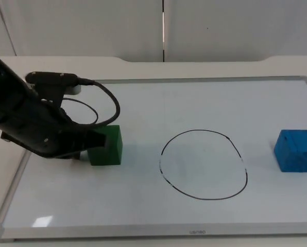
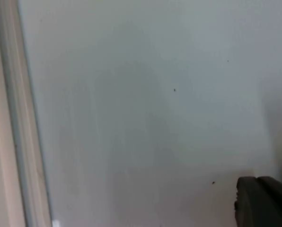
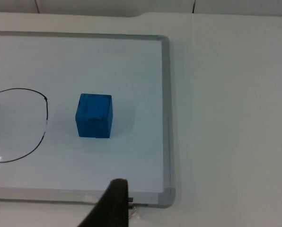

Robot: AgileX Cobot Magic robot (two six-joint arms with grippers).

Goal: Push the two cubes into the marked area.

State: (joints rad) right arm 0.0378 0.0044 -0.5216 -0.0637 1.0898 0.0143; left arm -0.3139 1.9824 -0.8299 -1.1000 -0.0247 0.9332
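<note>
The green cube is being pressed by the left claw, gripper shut, circle lying beyond.

The left arm is a bulky, matte black body of rounded, blocky segments, reaching to the green cube. A flat black bracket with a pale grey block at its end sits on the side of it away from the cube. In the left wrist view, a dull black, square-cornered fingertip shows; in the right wrist view, a slim, tapering black fingertip.
</note>
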